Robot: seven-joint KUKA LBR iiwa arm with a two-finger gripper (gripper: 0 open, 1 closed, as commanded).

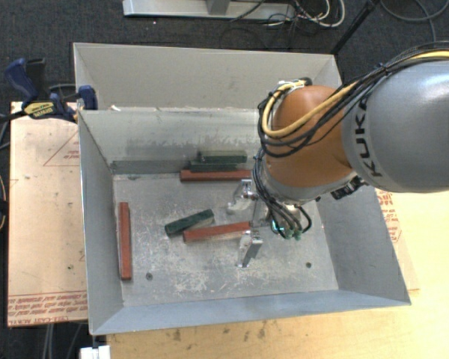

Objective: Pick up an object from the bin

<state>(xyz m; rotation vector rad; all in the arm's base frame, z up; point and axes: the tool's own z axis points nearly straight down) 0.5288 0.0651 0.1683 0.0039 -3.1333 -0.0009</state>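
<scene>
End effector (pixel 247 224) is spread wide astride the right end of the reddish-brown flat bar (pixel 209 233) mid-bin, which looks stiff, light, a bit slick, so I'd pinch across its narrow width.

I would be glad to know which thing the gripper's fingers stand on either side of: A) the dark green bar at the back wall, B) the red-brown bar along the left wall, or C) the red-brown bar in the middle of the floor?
C: the gripper has its open fingers on either side of the right end of the middle red-brown bar, which lies next to a short dark green bar.
</scene>
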